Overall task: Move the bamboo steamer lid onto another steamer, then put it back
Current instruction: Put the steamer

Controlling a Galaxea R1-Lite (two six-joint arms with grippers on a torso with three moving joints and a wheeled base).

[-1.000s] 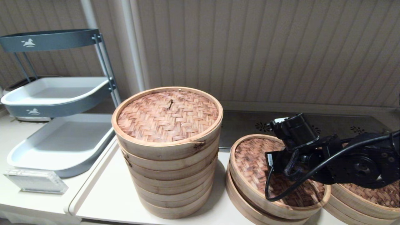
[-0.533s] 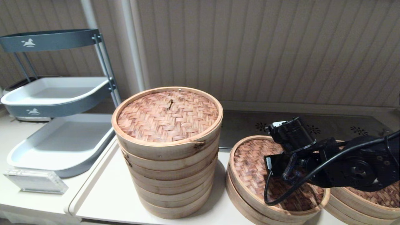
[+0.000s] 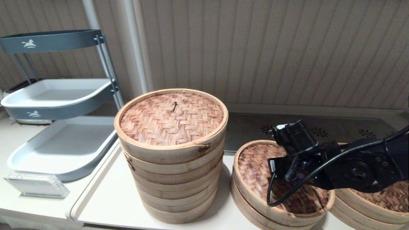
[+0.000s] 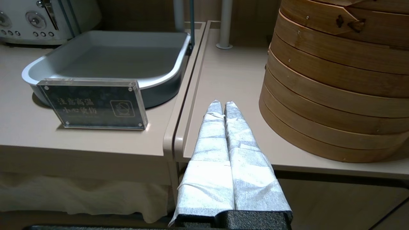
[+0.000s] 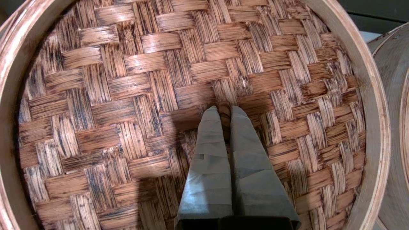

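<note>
The bamboo steamer lid [image 3: 255, 166], dark-brown woven with a pale hoop rim, lies slightly tilted over a low round steamer ring [image 3: 247, 206] to the right of the tall stack. The ring's inside is hidden under it. My right gripper [image 5: 225, 109] is shut on the lid's small centre knot [image 5: 224, 113]; in the head view the right arm [image 3: 351, 169] covers that spot. My left gripper [image 4: 221, 103] is shut with nothing in it, low at the table's front edge beside the tall steamer.
The tall many-tiered pale steamer [image 3: 172, 153] with a reddish-tan lid stands left of the work. Another low steamer with a woven top [image 3: 380, 201] touches at far right. A grey tray rack [image 3: 60, 127] and an acrylic sign [image 4: 92, 103] stand on the left counter.
The right arm has come down slightly with the lid in its grip. The lid has sunk lower onto the ring and lies flatter. The left arm has not moved.
</note>
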